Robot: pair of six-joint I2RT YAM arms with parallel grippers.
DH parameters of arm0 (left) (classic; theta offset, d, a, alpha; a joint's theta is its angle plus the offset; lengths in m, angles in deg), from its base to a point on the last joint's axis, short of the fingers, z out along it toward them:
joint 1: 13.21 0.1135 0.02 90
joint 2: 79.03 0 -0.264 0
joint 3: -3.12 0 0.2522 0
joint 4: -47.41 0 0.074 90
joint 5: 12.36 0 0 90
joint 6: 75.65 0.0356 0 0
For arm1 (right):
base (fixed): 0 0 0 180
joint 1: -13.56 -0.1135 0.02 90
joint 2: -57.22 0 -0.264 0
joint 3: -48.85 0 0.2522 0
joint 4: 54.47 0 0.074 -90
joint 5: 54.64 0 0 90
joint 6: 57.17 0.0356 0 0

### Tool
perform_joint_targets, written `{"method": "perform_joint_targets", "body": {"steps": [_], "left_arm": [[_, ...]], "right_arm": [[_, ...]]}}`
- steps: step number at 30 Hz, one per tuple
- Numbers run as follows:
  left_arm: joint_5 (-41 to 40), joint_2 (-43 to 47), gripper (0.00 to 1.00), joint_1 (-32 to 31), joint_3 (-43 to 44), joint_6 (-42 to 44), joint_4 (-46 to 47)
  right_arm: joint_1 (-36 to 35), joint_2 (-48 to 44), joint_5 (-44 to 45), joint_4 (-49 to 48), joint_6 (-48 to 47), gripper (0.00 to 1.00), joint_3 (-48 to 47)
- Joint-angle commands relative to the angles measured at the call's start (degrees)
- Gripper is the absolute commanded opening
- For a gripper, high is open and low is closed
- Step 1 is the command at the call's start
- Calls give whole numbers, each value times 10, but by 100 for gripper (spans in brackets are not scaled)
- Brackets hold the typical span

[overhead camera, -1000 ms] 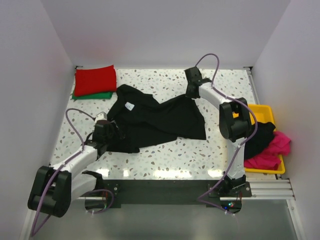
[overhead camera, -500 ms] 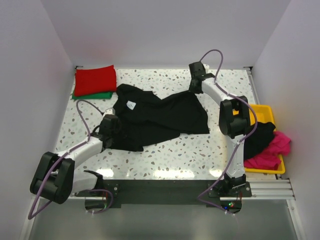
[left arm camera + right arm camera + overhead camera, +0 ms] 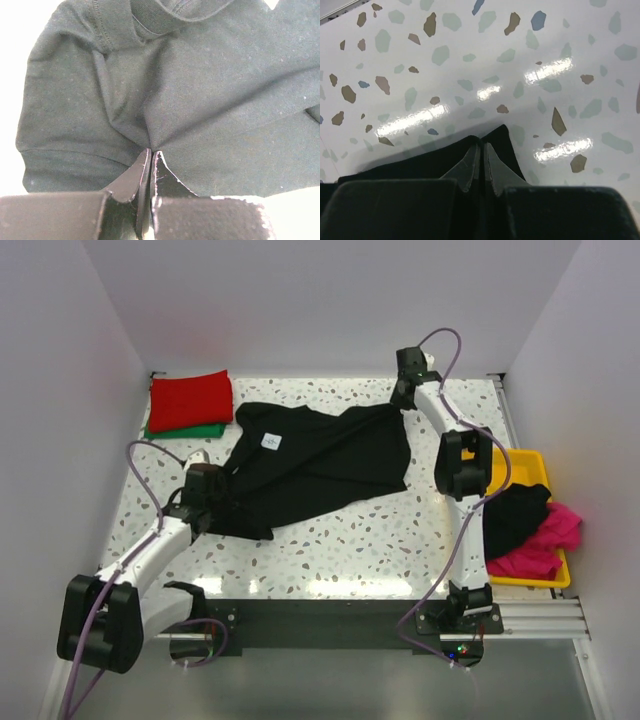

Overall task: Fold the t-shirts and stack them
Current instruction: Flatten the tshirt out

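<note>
Plain pale walls (image 3: 330,300) enclose a speckled terrazzo-pattern tabletop (image 3: 340,540), its glossy surface catching glare, seemingly from overhead lights.

Lighting was bright and even, from overhead. Specular glare streaked the table (image 3: 350,540) along its near edge and across the right wrist view. The left wrist view overexposed the table to white and rendered the black t-shirt (image 3: 200,90) grey and grainy.

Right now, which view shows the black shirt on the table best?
The top view: the whole black shirt lies spread out there. The left wrist view shows only its collar and one sleeve up close, and the right wrist view shows only a pinched corner.
</note>
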Motion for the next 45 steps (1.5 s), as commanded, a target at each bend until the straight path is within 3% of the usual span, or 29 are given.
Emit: {"method": "perform_joint_targets", "body": {"steps": [1, 12, 18, 19, 20, 24, 27, 31, 36, 39, 45], "left_arm": [[17, -15, 0, 9, 24, 17, -6], [25, 2, 0, 9, 41, 16, -37], [36, 11, 0, 9, 48, 19, -47], [41, 10, 0, 9, 48, 20, -46], [42, 7, 0, 9, 46, 20, -44], [49, 4, 4, 9, 39, 18, -25], [62, 3, 6, 9, 32, 9, -5], [78, 3, 10, 9, 26, -1, 18], [83, 4, 11, 9, 24, -4, 31], [82, 8, 11, 9, 22, -4, 36], [81, 22, 11, 9, 20, -5, 34]], "right_arm": [[0, 25, -22, -11, -11, 0, -48], [1, 36, -41, -142, -29, 0, -69], [-6, 52, -93, -186, -48, 2, -111], [-9, 54, -95, -184, -54, 6, -130], [-12, 55, -104, -180, -58, 20, -140], [-19, 5, -84, -129, -59, 50, -140], [-17, -88, -43, -90, -32, 66, -19], [-16, -215, -35, -77, -12, 73, 150], [-17, -361, -20, -107, 43, 67, 414], [-17, -421, -31, -136, 63, 60, 524], [-17, -442, -41, -169, 78, 52, 627]]}}
